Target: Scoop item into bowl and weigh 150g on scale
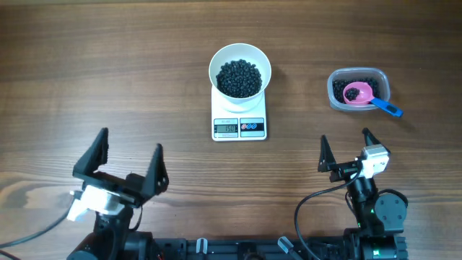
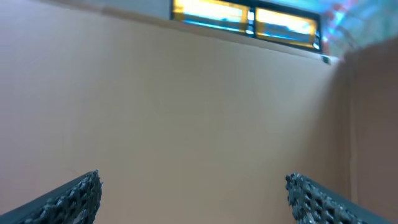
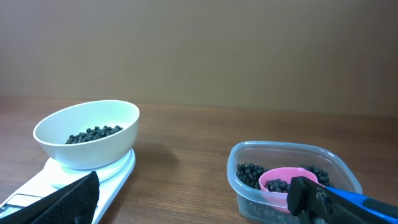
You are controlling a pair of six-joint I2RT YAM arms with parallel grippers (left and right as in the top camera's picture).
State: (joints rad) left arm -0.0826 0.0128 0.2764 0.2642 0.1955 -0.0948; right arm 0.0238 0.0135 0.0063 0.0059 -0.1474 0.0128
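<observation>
A white bowl (image 1: 240,70) (image 3: 87,134) holding a heap of black beads (image 1: 239,77) (image 3: 93,133) rests on the white scale (image 1: 240,124) (image 3: 74,186) at the table's centre. More beads (image 1: 346,88) (image 3: 249,173) lie in a clear tub (image 1: 359,89) (image 3: 292,177) at the right. In the tub sits a pink scoop (image 1: 358,93) (image 3: 283,182) with a blue handle. My left gripper (image 1: 132,148) (image 2: 193,186) stands open at the near left, away from everything. At the near right, my right gripper (image 1: 345,139) (image 3: 196,186) is open and holds nothing.
A brown wall fills the left wrist view, with a lit window strip (image 2: 245,22) at the top. Cables and arm bases (image 1: 238,249) crowd the table's near edge.
</observation>
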